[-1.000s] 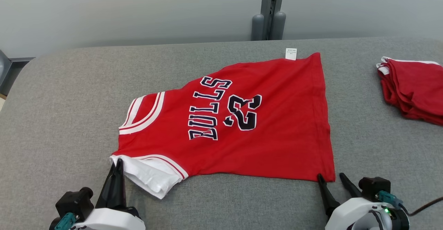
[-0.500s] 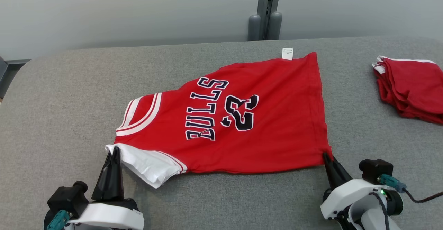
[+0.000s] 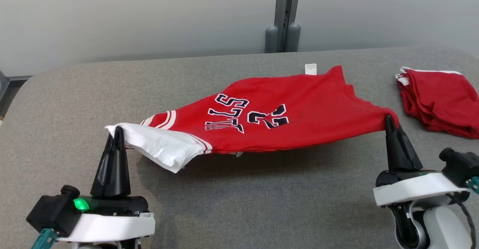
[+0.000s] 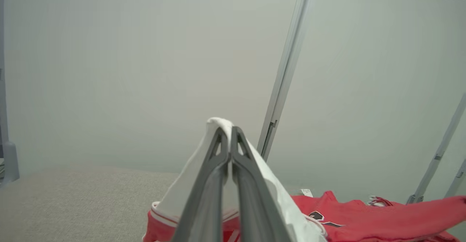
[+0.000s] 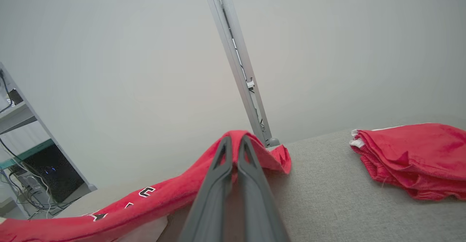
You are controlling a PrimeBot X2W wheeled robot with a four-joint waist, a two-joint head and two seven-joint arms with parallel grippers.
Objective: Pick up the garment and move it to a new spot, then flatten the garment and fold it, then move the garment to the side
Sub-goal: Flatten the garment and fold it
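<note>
The garment (image 3: 299,106) is a red jersey with dark lettering and a white sleeve. Its near edge hangs lifted above the grey table (image 3: 239,204), its far edge lies on the cloth surface. My left gripper (image 3: 119,130) is shut on the white sleeve corner at the left. My right gripper (image 3: 389,118) is shut on the red hem corner at the right. In the left wrist view the left gripper (image 4: 229,130) pinches white fabric, with the garment (image 4: 364,223) trailing low right. In the right wrist view the right gripper (image 5: 235,140) pinches the garment (image 5: 174,194).
A folded pile of red clothes (image 3: 438,99) lies at the table's right, also the pile (image 5: 411,158) in the right wrist view. A grey post (image 3: 282,17) rises behind the table's far edge. Bare grey surface lies in front of the jersey.
My right gripper closed on the hem corner. Both grippers then rose and moved away from me, lifting the jersey's near edge off the table. The head camera shifted slightly.
</note>
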